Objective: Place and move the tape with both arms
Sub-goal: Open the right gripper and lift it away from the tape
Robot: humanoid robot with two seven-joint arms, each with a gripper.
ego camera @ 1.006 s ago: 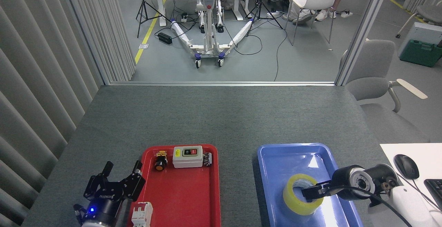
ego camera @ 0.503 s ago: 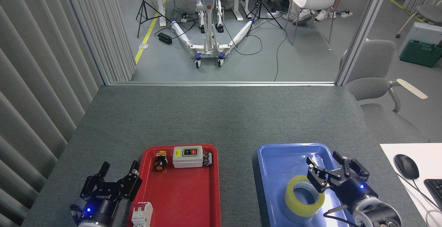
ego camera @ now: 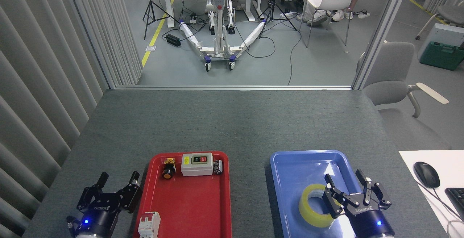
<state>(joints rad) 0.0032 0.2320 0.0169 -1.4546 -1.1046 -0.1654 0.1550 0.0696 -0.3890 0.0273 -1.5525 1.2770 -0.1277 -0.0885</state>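
Observation:
The tape [ego camera: 311,206], a yellow roll with a pale core, lies flat in the blue tray [ego camera: 293,169] toward its near end. My right gripper [ego camera: 345,178] stands open just to the roll's right, fingers pointing away from me, its left finger overlapping the roll's right rim with nothing held. At the lower left my left gripper [ego camera: 119,177] is also open and holds nothing, beside the left edge of the red tray [ego camera: 195,209].
The red tray holds a grey switch box [ego camera: 197,164], a small push button [ego camera: 168,168] and a white breaker [ego camera: 149,224]. A white desk with a mouse [ego camera: 426,174] and keyboard corner sits at the right. Grey table [ego camera: 232,122] stretches ahead; slatted panels line the left.
My right gripper let go of the tape's rim, turned upright and drew back toward me to the roll's right. My left gripper slid slightly left and nearer. The tape stayed in place.

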